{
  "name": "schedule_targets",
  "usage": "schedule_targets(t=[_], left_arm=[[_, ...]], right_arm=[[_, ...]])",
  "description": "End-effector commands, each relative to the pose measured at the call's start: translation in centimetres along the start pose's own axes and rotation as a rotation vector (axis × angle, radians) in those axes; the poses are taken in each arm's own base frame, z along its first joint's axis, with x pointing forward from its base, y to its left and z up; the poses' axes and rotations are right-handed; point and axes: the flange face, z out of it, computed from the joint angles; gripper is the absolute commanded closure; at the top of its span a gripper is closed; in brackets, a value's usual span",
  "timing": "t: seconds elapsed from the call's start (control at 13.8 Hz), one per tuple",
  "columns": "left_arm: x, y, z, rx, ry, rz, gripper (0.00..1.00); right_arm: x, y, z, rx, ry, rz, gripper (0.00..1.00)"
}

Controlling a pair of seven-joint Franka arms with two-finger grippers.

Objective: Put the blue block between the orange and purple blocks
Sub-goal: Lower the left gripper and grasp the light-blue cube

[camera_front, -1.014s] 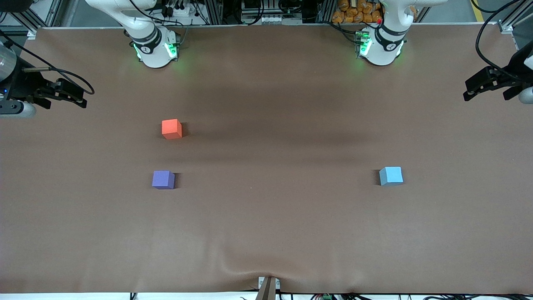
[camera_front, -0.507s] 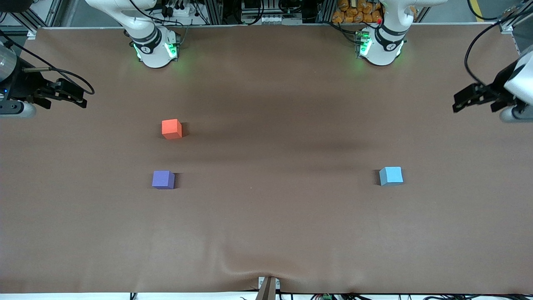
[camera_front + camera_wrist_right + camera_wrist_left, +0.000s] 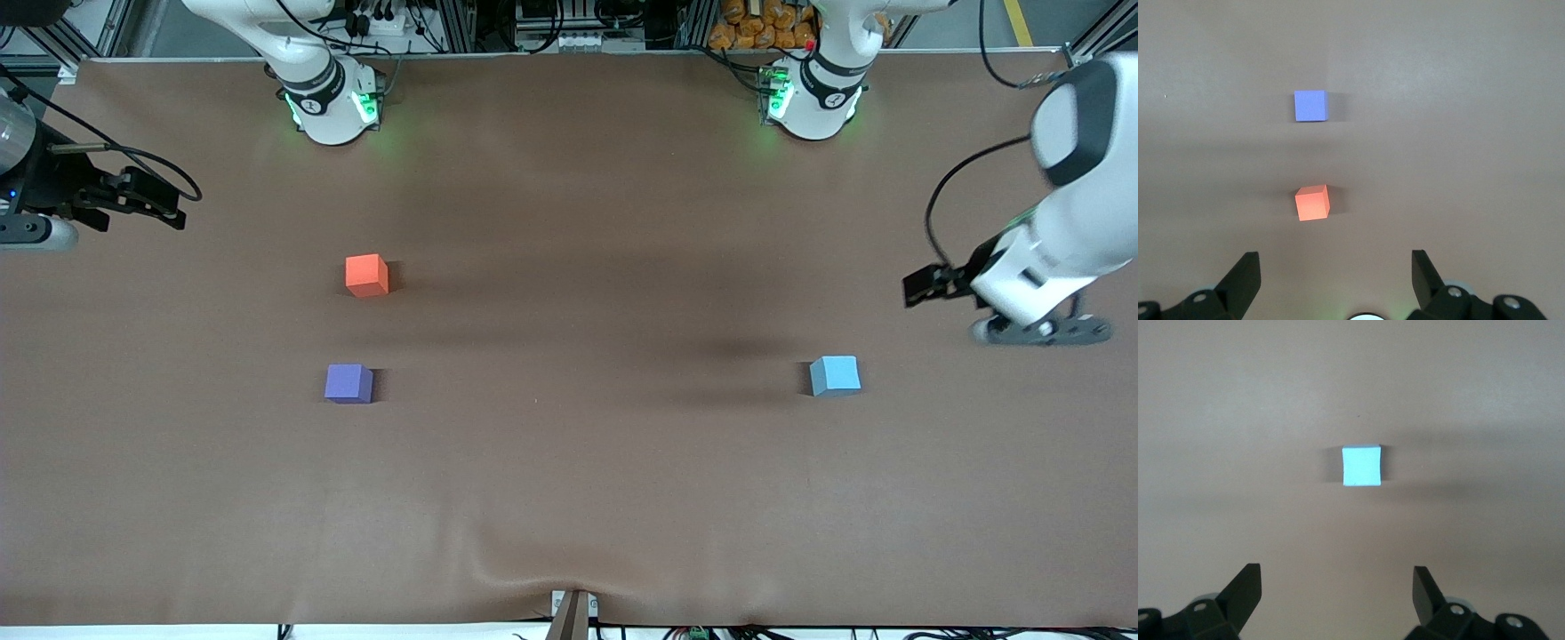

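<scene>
Left claw (image 3: 925, 286) hangs in the air over the table (image 3: 569, 498) at the left arm's end, fingers spread wide and holding nothing; its wrist view shows both fingertips (image 3: 1245, 587) apart, with the blue block (image 3: 1361, 465) centred ahead of the gap. That block (image 3: 834, 374) sits alone on the table, near the claw but not under it.

The step in hand looks like the approach for a pick. To do it well, the claw should come squarely over the block, line its fingers up with two flat faces, then drop straight down so neither pad nudges the cube aside.

Right claw (image 3: 133, 200) waits released over the right arm's end of the table, fingers parted in its own wrist view. The orange block (image 3: 366, 275) and purple block (image 3: 348, 383) lie toward that end, purple nearer the front camera, with a gap between them that seems just wide enough for one more cube, though that is hard to judge. Open table runs from the blue block to that gap, and no edge is close.
</scene>
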Motion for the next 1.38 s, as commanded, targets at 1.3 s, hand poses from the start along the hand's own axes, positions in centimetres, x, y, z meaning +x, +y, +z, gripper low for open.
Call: schedule_targets(t=[1.3], left_arm=[[4.0,0.7,25.9,0.026,-0.028,0.006,0.00]], right_arm=[[-0.6,0.2,0.2,-0.011,-0.038,0.007,0.00]])
